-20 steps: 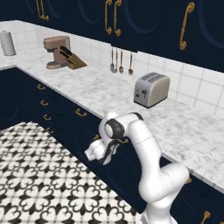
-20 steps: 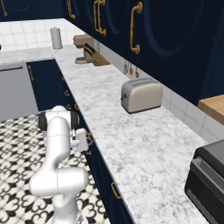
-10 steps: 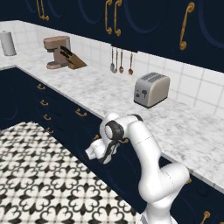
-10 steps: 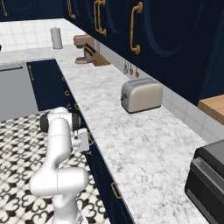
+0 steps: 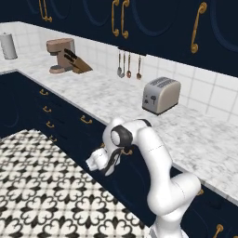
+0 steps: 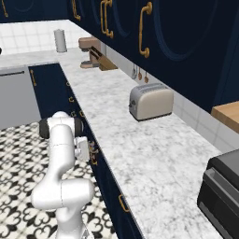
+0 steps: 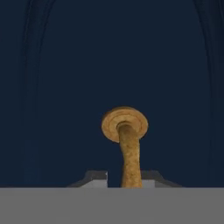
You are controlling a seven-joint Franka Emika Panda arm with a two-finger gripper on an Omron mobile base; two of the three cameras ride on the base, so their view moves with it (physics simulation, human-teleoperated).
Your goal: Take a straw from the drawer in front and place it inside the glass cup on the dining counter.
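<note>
We're on the first step: pincer (image 7: 124,183) clenched on the brass handle (image 7: 128,144) of the just-opening drawer (image 7: 65,87) under the tabletop's (image 5: 195,139) front edge; next is a further straight pull outward to expose the straw, presumably inside.

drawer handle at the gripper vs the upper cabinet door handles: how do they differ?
The drawer handle sits low on the navy drawer front under the marble worktop; the upper cabinet door handles hang high above it.
The drawer handle is short and curved; the upper cabinet door handles are long and run vertically.
The drawer handle lies between the gripper fingers; the upper cabinet door handles are untouched.
Both are brass on navy.
</note>
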